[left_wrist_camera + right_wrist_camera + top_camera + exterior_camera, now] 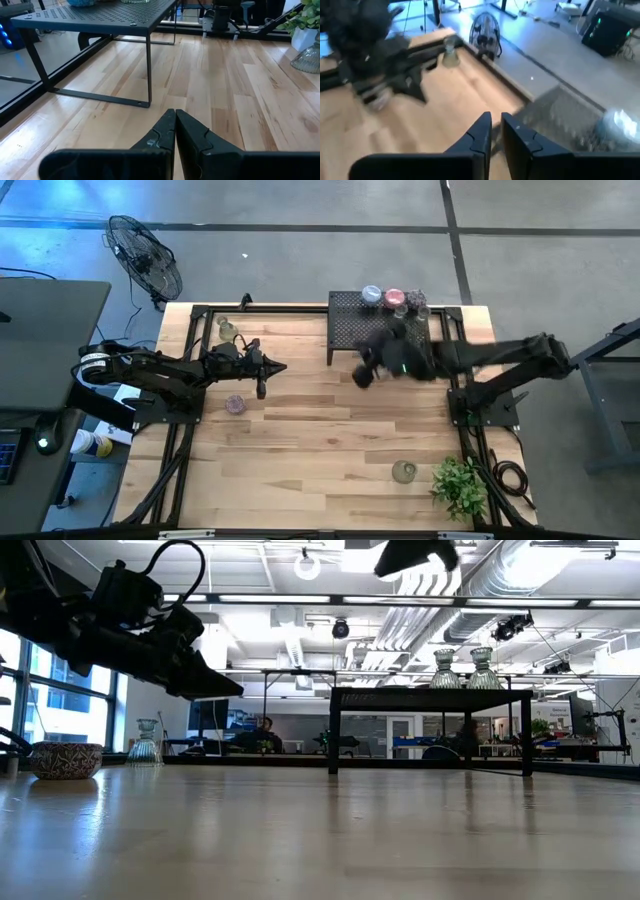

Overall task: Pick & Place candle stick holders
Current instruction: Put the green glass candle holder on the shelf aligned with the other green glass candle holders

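A black perforated rack (380, 330) stands at the table's far middle. On its far edge sit a light-blue holder (372, 295), a pink holder (395, 298) and a dark purple holder (415, 302). A purple holder (236, 404) rests on its base on the table, just near of my left gripper (275, 367), which is shut and empty above the wood. An olive holder (228, 330) stands at the far left, and another olive holder (404, 471) stands near the plant. My right gripper (362, 375) hangs high over the rack's near left corner, blurred; its fingers (495, 130) are closed to a narrow slit and hold nothing.
A green leafy plant (460, 485) stands at the near right corner. Black frame rails (185, 420) run along the table's left and right sides. A fan (145, 255) stands on the floor beyond the far left corner. Bare wood lies in the table's middle and near part.
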